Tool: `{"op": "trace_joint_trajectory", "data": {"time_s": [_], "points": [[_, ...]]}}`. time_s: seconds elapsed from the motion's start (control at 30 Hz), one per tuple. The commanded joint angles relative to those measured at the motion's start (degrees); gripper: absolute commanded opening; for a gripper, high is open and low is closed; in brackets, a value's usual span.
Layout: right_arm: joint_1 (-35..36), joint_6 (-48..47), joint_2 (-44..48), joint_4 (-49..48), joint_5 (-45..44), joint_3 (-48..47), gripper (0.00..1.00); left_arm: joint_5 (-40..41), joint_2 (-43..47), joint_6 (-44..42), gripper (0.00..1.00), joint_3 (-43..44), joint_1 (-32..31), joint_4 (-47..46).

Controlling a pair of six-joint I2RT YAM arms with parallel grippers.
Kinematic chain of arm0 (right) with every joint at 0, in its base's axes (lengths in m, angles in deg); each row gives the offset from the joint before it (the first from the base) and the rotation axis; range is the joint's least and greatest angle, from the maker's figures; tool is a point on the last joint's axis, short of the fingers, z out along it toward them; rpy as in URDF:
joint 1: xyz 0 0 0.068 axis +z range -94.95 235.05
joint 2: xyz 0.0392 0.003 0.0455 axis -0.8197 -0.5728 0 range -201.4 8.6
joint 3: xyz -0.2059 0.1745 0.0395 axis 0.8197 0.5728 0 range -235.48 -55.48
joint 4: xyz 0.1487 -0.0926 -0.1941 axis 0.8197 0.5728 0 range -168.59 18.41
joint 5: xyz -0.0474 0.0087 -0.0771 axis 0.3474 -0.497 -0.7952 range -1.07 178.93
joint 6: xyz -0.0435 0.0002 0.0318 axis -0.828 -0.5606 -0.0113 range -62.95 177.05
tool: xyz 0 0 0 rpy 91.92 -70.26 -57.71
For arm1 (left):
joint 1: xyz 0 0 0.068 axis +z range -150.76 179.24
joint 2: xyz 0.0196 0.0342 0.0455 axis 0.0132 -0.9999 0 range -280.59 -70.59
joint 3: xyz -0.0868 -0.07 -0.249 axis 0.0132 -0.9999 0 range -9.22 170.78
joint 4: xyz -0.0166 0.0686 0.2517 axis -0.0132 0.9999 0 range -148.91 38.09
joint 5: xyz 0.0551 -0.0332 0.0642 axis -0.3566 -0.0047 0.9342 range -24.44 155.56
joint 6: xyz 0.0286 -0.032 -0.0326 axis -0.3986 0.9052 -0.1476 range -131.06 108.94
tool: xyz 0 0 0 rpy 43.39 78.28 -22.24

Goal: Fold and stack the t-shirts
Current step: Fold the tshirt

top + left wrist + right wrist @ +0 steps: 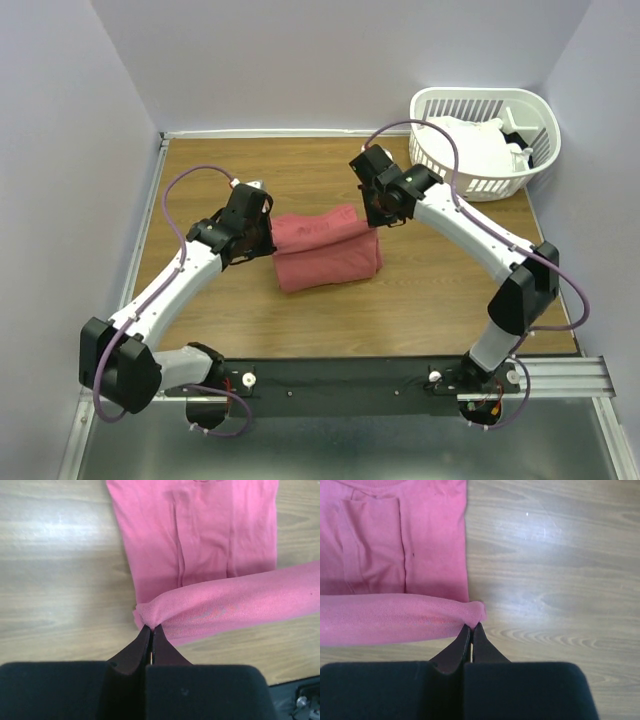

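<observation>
On the left, the left gripper (pixel 270 236) has its jaws pressed together on the near-left corner of the coral-red t-shirt (pixel 326 252), pinching a bunched tip of cloth (pixel 150 616). The shirt lies partly folded in the middle of the wooden table (pixel 440 290), with one rounded fold raised over its flat layer. At the fold's other end, the right gripper (pixel 377 222) is likewise clamped on the corner of the shirt (pixel 476 611). Far right, at the back corner, a white slatted laundry basket (pixel 478 184) holds crumpled white t-shirts (pixel 478 146).
</observation>
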State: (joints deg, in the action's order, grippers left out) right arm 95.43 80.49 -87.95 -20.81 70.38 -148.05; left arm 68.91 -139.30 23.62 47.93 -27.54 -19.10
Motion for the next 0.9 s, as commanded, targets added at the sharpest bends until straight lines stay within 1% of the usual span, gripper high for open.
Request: {"op": "trace_joint_trajectory", "data": {"time_s": [0.0,0.2,0.3,0.4,0.47,0.5,0.63,0.73,0.83,0.87], "points": [[-2.8,-4.2,-4.8,-0.2,-1.7,-4.7,0.00,-0.1,-2.7,-5.6,0.00,1.7,3.7,-1.0],[-6.3,-6.2,-11.3,-1.3,0.8,-11.5,0.01,0.1,-9.4,-8.7,0.00,4.8,8.2,-4.9],[-8.2,-7.1,-13.9,-1.7,2.0,-13.9,0.00,0.0,-12.6,-10.2,0.00,7.2,9.6,-6.5],[-10.0,-7.7,-17.9,-2.6,3.5,-16.6,0.00,0.0,-17.1,-10.9,0.00,9.4,10.8,-9.1],[-11.0,-7.9,-20.9,-3.0,4.1,-18.3,0.00,0.1,-21.5,-11.4,0.00,11.7,11.2,-10.2],[-11.4,-7.9,-21.8,-3.2,4.5,-18.6,0.00,-0.1,-24.5,-11.6,0.00,12.5,11.3,-10.3],[-12.3,-7.9,-25.6,-4.8,5.8,-19.1,0.01,0.0,-29.9,-11.8,0.00,14.1,11.4,-12.7],[-12.7,-7.8,-27.5,-6.8,6.2,-18.2,0.01,1.7,-32.7,-11.5,0.00,15.2,11.8,-12.6],[-12.9,-8.0,-28.6,-8.4,6.2,-18.1,0.01,2.3,-32.4,-11.0,0.00,14.6,12.2,-13.5],[-12.9,-8.0,-28.8,-8.8,6.1,-18.0,0.03,2.6,-32.1,-10.4,0.00,13.8,12.4,-13.9]]}}
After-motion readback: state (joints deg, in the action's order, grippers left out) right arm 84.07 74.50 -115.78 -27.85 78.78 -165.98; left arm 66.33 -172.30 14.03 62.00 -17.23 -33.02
